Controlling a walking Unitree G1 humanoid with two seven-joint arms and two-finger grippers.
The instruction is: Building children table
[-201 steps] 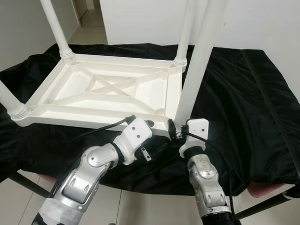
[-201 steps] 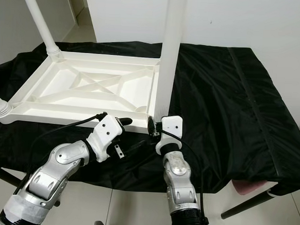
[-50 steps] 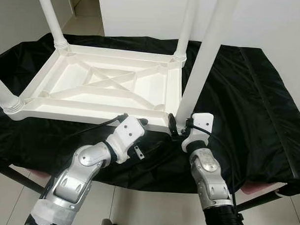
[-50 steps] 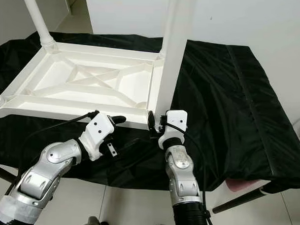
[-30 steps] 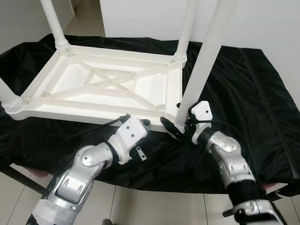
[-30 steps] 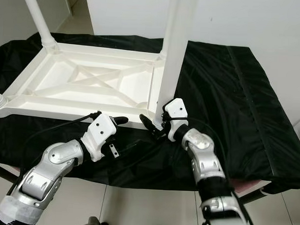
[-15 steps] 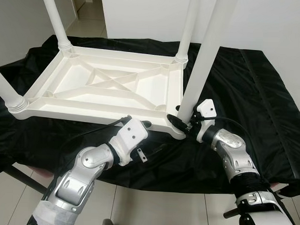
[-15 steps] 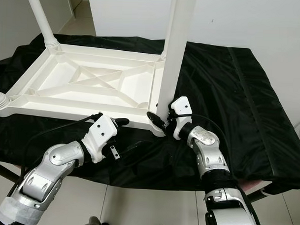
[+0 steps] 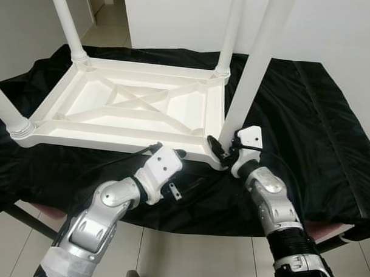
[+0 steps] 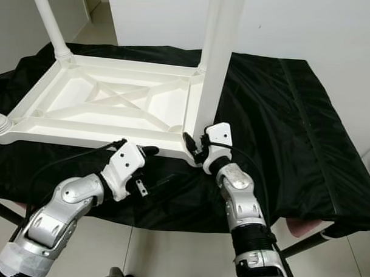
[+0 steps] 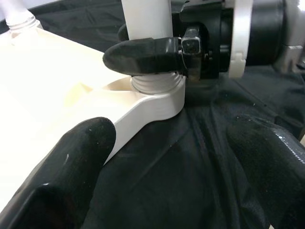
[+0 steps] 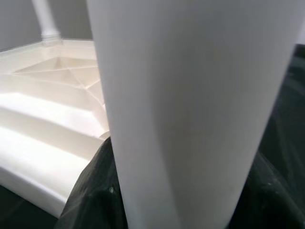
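The white table [image 9: 137,109] lay upside down on the black cloth [image 9: 307,112] over the surface. The right hand [image 9: 220,150] was wrapped around the bottom of the near leg [image 9: 251,74], grasping it where it meets the corner. The left hand [image 9: 175,155] sat just beside the table's near edge, its fingers [image 11: 62,176] spread apart and holding nothing. To do this well, I think the leg should stay straight while it is turned in tight.
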